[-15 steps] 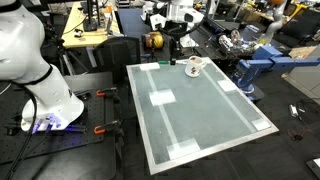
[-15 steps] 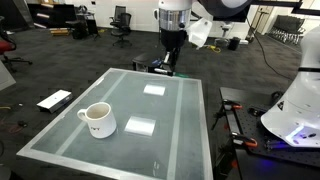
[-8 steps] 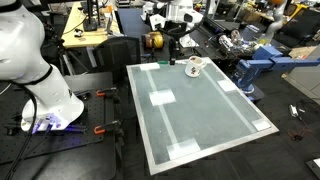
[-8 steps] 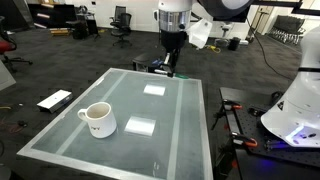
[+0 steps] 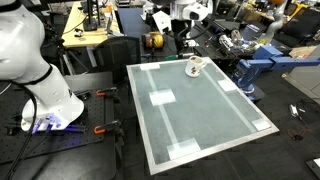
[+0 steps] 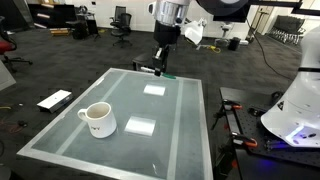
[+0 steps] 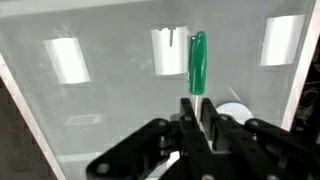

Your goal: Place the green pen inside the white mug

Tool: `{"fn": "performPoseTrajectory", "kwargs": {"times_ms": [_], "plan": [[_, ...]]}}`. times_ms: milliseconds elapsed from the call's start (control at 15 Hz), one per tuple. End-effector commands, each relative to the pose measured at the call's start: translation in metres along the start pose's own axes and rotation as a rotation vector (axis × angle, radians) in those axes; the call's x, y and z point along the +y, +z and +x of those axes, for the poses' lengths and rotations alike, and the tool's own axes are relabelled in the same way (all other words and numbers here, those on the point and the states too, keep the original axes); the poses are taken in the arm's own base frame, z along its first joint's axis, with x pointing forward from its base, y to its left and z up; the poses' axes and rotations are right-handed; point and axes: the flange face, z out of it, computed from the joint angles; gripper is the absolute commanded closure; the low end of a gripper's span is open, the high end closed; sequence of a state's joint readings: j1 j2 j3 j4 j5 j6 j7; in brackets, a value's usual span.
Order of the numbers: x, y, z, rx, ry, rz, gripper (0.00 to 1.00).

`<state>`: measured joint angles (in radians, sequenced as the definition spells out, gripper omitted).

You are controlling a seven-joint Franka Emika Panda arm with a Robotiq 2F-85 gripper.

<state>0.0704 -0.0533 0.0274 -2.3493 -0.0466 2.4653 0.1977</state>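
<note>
My gripper [image 7: 198, 106] is shut on the green pen [image 7: 198, 62], which sticks out from between the fingers with its paler end in the jaws. In both exterior views the gripper [image 5: 173, 48] [image 6: 160, 62] hangs above the far edge of the glass table, and the pen lies crosswise at its fingertips. The white mug [image 5: 195, 67] [image 6: 97, 120] stands upright on the table, apart from the gripper. Part of its rim [image 7: 234, 112] shows behind the fingers in the wrist view.
The glass table [image 5: 205, 115] carries several white paper patches [image 7: 68, 58] [image 6: 140, 126]. A white robot base [image 5: 40, 90] stands beside it. Desks, chairs and lab gear crowd the floor beyond the far edge.
The gripper, with the pen in it, has risen a little and shifted sideways along the table's far edge, toward the mug's side. The mug has not moved.
</note>
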Motion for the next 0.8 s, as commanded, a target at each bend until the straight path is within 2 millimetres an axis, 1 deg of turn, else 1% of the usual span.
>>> {"fn": "performPoseTrajectory", "kwargs": {"times_ms": [0, 267, 400, 600, 733], "plan": [[0.005, -0.004, 0.006, 0.103, -0.088, 0.113, 0.96], [-0.001, -0.004, 0.016, 0.183, -0.198, 0.241, 0.96], [-0.012, -0.01, 0.02, 0.214, -0.267, 0.317, 0.96], [-0.007, -0.012, 0.027, 0.272, -0.352, 0.396, 0.96], [0.003, -0.004, 0.031, 0.313, -0.403, 0.423, 0.96]]}}
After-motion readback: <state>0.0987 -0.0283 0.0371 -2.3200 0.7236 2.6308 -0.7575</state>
